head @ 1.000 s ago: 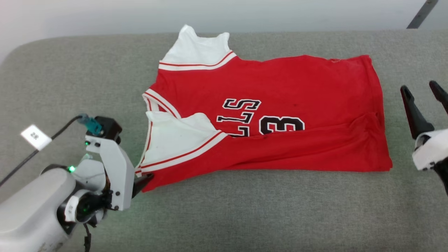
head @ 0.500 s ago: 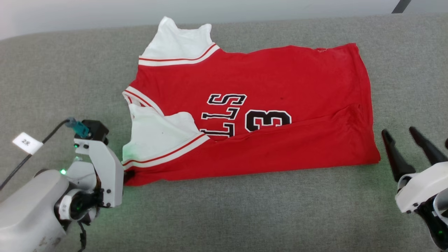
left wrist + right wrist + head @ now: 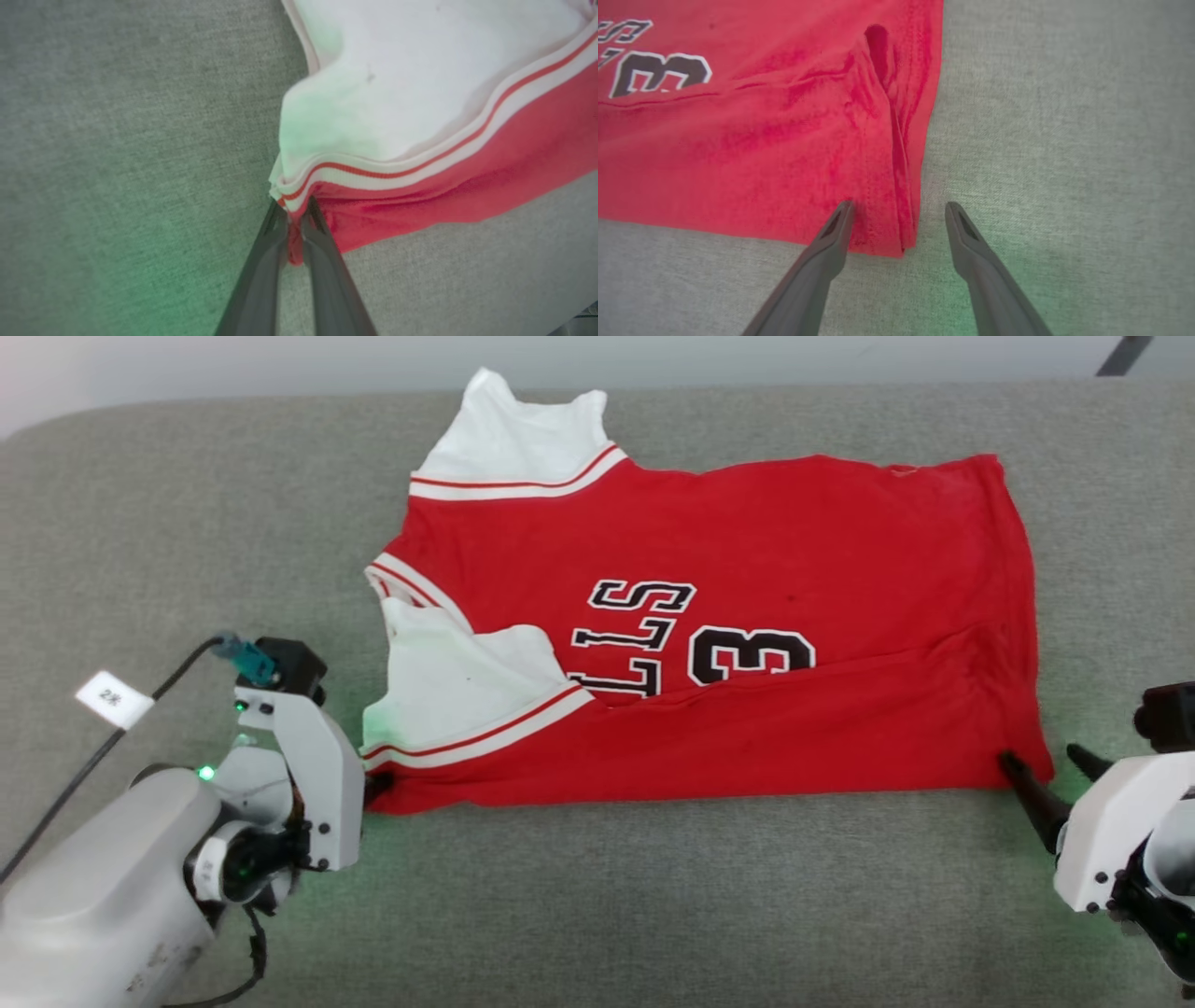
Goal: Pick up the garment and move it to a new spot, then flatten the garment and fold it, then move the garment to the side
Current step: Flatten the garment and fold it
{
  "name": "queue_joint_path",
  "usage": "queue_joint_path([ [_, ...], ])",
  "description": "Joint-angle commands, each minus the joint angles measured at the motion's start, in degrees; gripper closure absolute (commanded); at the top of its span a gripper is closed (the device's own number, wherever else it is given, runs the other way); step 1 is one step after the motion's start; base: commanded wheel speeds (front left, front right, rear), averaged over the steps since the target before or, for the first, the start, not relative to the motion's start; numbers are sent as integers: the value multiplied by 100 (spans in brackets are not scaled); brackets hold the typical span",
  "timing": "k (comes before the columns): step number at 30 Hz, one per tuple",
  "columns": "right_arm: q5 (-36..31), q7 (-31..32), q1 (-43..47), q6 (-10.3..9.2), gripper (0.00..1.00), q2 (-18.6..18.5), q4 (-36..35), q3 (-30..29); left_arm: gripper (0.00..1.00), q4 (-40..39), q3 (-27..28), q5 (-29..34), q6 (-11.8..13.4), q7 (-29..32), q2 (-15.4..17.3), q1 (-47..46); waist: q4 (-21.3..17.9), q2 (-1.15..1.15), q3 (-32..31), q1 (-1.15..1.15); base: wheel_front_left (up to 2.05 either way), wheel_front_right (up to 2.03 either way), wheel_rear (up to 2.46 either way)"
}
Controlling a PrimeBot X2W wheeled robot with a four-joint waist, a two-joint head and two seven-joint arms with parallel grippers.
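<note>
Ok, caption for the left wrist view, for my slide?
Left gripper, jaws shut on a red corner of the shirt beside its white sleeve, on grey cushion.

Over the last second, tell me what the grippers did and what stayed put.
The left gripper closed on the near left corner of the shirt. The right gripper moved in to straddle the near right corner, jaws open. The shirt lies folded as before on the grey pad.

the garment (image 3: pixel 747 551) reads "lls" and "3"; the cable tag (image 3: pixel 114 699), "2米".

The red garment (image 3: pixel 747 551) lies flat, partly folded over.
</note>
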Motion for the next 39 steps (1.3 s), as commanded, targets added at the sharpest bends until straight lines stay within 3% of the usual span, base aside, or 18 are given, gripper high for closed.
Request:
queue_joint_path([
  [1, -12, 180, -119, -4, 0, 29, 135, 26, 100, 81, -177, 30, -49, 5, -269, 147, 89, 0, -2, 0, 0, 0, 0],
  [5, -27, 585, -319, -4, 0, 54, 576, 136, 100, 133, -196, 20, -103, -9, -339, 135, 183, 0, 16, 0, 0, 0, 0],
  [6, -16, 718, -344, -4, 31, 55, 711, 190, 100, 151, -207, 30, -117, -11, -359, 129, 205, 0, 20, 0, 0, 0, 0],
  [7, 2, 856, -368, -2, 73, 32, 828, 311, 100, 171, -211, 25, -126, -14, -381, 130, 224, 0, 22, 0, 0, 0, 0],
  [8, 47, 946, -372, -1, 100, 19, 922, 401, 100, 190, -216, 25, -149, -17, -390, 139, 242, 0, 24, 0, 0, 0, 0],
  [14, 228, 1055, -495, -6, 100, -259, 1178, 579, 100, 300, -182, -7, -243, -126, -454, 140, 326, 0, 12, 0, 0, 0, 0],
  [21, 526, 1056, -516, -6, 100, -580, 887, 679, 100, 64, -116, 40, -181, -79, -189, 43, 374, 0, -153, 0, 0, 0, 0],
  [28, 805, 1325, -411, -5, 100, -896, 399, 711, 100, -622, -47, 70, 117, 118, 246, 54, 398, 0, -289, 0, 0, 0, 0],
  [39, 1073, 1949, 340, -6, 100, -1316, -646, 353, 100, -2318, 23, 25, 1015, 320, 1147, 557, 413, 0, -413, 0, 0, 0, 0],
])
